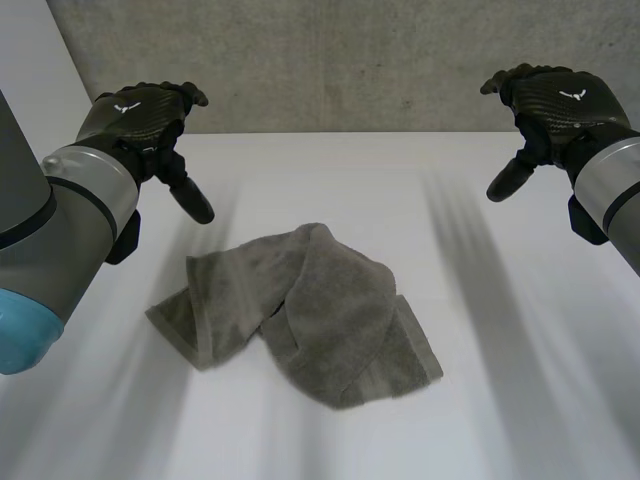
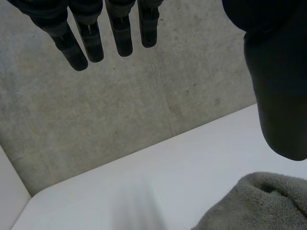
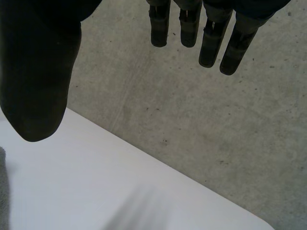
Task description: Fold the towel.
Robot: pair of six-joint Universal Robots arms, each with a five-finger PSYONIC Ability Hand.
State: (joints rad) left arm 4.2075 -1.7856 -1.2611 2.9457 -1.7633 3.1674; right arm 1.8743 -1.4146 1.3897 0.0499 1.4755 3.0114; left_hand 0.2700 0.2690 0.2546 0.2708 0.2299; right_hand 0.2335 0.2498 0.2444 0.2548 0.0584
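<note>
Crumpled grey terry towel [image 1: 300,310] lies mid white table [image 1: 500,350], bare surface all round. My left hand [image 1: 140,115] and right hand [image 1: 555,100] hover well apart high above the table, fingers relaxed, holding nothing.

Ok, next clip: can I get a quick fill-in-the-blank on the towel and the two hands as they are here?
1. The crumpled towel lies on the ____ table.
2. The left hand and the right hand both hover above the table with fingers ____ (open/shut).
3. Neither hand touches the ____.

Missing words: white; open; towel.
</note>
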